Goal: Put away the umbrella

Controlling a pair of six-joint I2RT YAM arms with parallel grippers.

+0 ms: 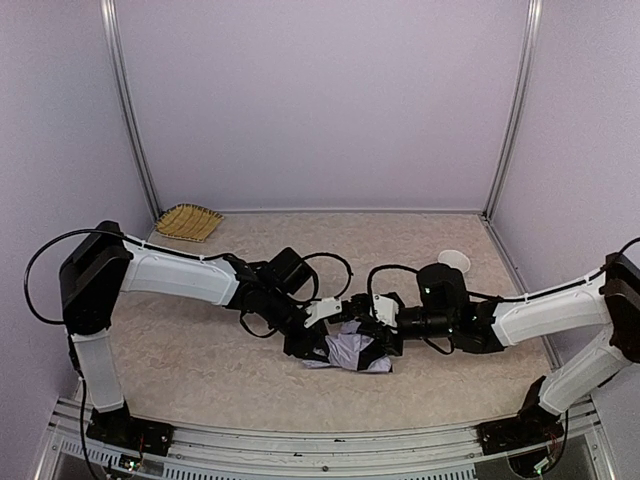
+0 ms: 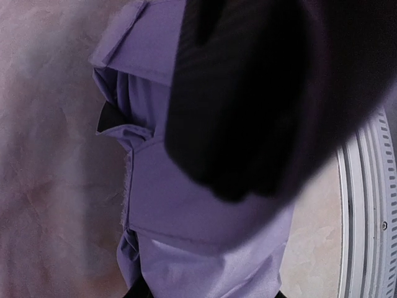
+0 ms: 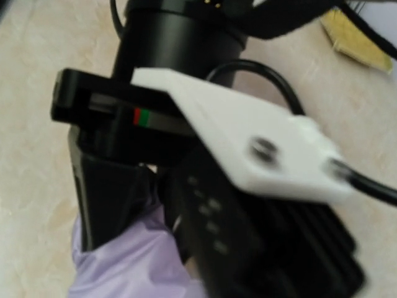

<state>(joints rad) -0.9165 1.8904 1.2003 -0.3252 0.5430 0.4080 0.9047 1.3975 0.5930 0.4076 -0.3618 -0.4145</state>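
The umbrella [image 1: 350, 350] lies folded as a pale lavender bundle on the table's middle, between the two arms. My left gripper [image 1: 316, 338] is at its left end. In the left wrist view the umbrella's fabric [image 2: 186, 205] runs down between the jaws, which are closed on it. My right gripper [image 1: 378, 328] presses in from the right, shut; what it pinches, if anything, is hidden. Its black end [image 2: 260, 105] looms blurred over the fabric. The right wrist view shows the left wrist's white camera mount [image 3: 248, 143] above lavender fabric [image 3: 124, 261].
A woven straw tray [image 1: 188, 221] sits at the back left corner, also seen as a yellow tray [image 3: 356, 37]. A small white cup [image 1: 454, 260] stands at the right. Purple walls close three sides. A metal rail [image 2: 366, 205] runs along the near edge.
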